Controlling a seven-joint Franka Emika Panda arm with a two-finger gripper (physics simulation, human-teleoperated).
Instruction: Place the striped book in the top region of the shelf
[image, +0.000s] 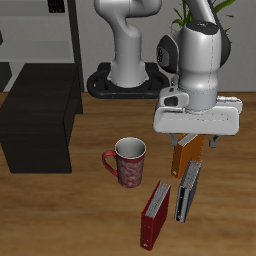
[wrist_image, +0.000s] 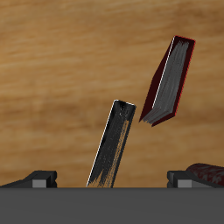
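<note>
Orange book (image: 153, 215) by striped book (image: 187, 190), long axis front-to-back, beneath pincer (image: 192, 146) with fingers apart.

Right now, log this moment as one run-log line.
gripper: open, above books | striped book: on table, not grasped | red book: beside it | shelf: top bare | mug: upright

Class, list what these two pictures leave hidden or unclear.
- Exterior view: the gripper hides part of the orange book.
- Exterior view: the striped book shows edge-on, cover unseen.
- Wrist view: the mug is cut off.
</note>
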